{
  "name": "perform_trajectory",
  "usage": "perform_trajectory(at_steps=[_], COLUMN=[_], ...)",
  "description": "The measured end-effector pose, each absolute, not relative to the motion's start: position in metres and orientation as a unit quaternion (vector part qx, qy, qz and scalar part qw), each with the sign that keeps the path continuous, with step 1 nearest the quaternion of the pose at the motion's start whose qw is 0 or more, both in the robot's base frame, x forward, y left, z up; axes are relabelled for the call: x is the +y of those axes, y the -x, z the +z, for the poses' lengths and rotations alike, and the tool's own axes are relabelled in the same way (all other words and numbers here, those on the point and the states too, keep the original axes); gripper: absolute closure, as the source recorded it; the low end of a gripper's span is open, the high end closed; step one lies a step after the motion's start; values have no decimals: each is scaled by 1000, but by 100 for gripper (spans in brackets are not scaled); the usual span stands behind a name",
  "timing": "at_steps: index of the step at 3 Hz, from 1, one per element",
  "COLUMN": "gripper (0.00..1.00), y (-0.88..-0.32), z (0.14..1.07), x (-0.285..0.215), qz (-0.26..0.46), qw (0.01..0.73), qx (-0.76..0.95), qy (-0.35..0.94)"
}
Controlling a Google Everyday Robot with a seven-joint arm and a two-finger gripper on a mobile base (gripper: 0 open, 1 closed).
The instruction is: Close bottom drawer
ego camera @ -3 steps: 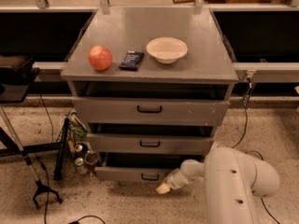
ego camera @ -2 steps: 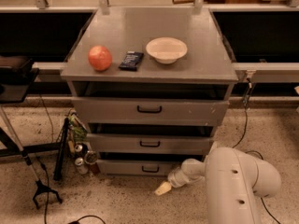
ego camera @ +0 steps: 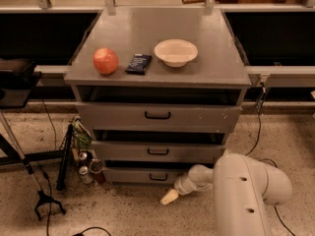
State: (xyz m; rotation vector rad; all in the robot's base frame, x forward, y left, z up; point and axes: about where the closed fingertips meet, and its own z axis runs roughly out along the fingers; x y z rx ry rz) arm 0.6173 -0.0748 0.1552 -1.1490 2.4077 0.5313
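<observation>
1. Pushed further in than a second ago, the bottom drawer (ego camera: 127, 175) now sits almost flush under the middle drawer (ego camera: 123, 150), lowest in the grey cabinet (ego camera: 147, 28).
2. My gripper (ego camera: 170, 196) hangs low just in front of its panel, near the floor; whether it is spread or pressed together I cannot tell.
3. On the cabinet top sit a red fruit (ego camera: 106, 61), a dark packet (ego camera: 138, 63) and a white bowl (ego camera: 175, 51).
</observation>
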Motion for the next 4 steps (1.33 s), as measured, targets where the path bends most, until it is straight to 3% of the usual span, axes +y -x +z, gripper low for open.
perform_trajectory(at_steps=[4], gripper=[0], y=[-605], z=[162], x=[-100], qz=[206], qw=[188], qx=[878], qy=[390])
